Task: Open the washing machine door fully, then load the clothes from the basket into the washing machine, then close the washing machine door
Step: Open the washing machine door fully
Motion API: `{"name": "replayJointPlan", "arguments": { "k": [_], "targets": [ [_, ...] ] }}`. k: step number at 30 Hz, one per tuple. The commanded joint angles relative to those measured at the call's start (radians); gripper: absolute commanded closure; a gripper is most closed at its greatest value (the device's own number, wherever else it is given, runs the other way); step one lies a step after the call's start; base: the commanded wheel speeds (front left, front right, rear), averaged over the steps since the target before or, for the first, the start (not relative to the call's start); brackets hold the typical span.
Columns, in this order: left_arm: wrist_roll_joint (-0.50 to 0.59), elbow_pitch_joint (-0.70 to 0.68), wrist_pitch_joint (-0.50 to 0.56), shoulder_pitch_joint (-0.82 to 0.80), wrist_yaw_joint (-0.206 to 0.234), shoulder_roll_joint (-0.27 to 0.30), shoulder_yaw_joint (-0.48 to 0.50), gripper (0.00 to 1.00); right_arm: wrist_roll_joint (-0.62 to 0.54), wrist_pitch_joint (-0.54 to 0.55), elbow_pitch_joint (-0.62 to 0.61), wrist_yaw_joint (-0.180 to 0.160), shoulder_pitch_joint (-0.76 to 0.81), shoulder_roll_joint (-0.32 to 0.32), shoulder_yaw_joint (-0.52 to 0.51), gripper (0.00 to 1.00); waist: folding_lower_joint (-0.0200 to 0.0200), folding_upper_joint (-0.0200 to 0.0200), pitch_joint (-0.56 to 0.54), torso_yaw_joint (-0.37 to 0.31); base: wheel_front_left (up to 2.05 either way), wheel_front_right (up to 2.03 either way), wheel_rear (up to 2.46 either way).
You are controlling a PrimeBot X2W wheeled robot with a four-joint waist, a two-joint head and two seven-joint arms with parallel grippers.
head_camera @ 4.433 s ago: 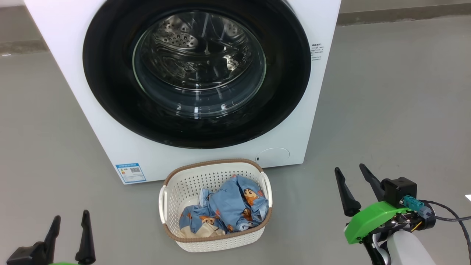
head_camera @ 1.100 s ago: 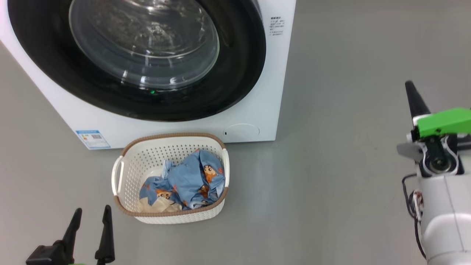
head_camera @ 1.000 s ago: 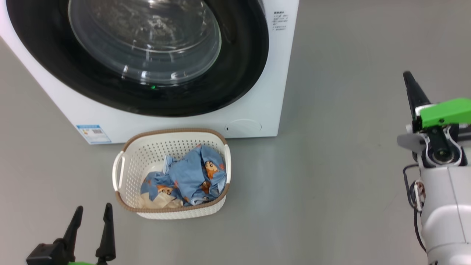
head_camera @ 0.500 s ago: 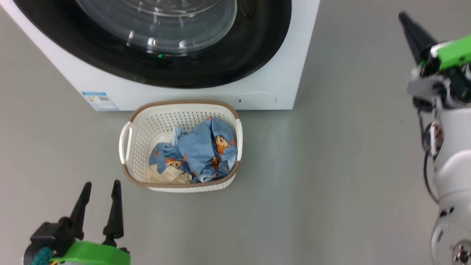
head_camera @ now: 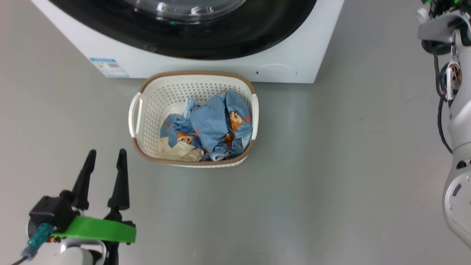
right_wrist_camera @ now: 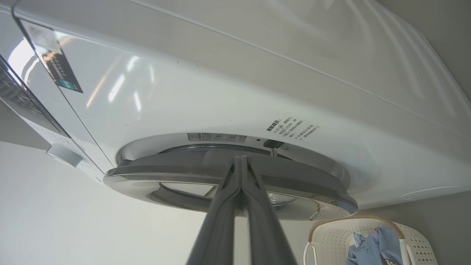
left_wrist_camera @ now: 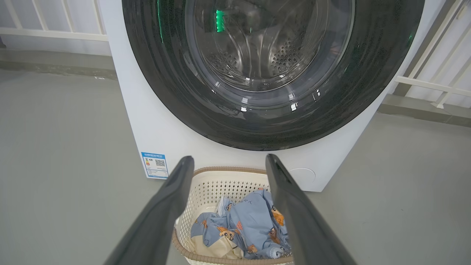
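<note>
1. The washer (head_camera: 305, 51) is a smooth white box. Its door (left_wrist_camera: 272, 125) is round, with a wide glossy black rim and a clear bulging glass centre, and you can see the holey steel drum (left_wrist_camera: 283, 59) through it. From the left wrist view the door looks flat against the front.
2. The basket (head_camera: 162, 95) is cream perforated plastic, a rounded rectangle with a brown woven-look rim and a handle on each side. It sits on the grey floor (head_camera: 331, 165) just in front of the washer, below the door.
3. The clothes (head_camera: 217, 125) are crumpled inside the basket: light blue fabric with orange-brown cartoon faces and a cream patch at the near-left.
4. There's an open stretch of smooth floor right of the basket and on its near side.
5. The left jaws are spread wide with nothing in them. They're near the basket's near-left corner but apart from it, fingers (head_camera: 119, 176) pointing at the washer.
6. The right jaws are pressed together and hold nothing. The fingers (right_wrist_camera: 228, 206) reach the door's rim edge, but I can't tell if they touch it.
</note>
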Motion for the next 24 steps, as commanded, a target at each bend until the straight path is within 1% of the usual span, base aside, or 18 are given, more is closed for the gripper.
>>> {"name": "replayJointPlan", "arguments": {
  "k": [1,9,16,24],
  "targets": [
    [-0.008,-0.025,-0.009,-0.025,-0.003,0.021,0.030,0.00,-0.014,0.007,-0.022,0.002,-0.040,0.021,0.003,1.00,0.0000,0.0000,0.025,0.021,0.00,0.00,0.00],
    [-0.021,-0.030,-0.009,-0.078,-0.003,0.013,0.000,0.00,-0.119,0.013,0.008,0.002,-0.135,0.032,-0.032,1.00,0.0000,0.0000,0.071,0.062,0.00,0.00,0.00],
    [-0.037,-0.039,-0.009,-0.111,-0.003,0.004,-0.018,0.00,-0.213,0.010,0.035,0.002,-0.225,0.056,-0.079,1.00,0.0000,0.0000,0.127,0.090,0.00,0.00,0.00],
    [-0.053,-0.037,-0.009,-0.142,-0.003,-0.005,-0.039,0.00,-0.307,-0.002,0.052,0.002,-0.288,0.071,-0.128,1.00,0.0000,0.0000,0.170,0.123,0.00,0.00,0.00]
  ]
}}
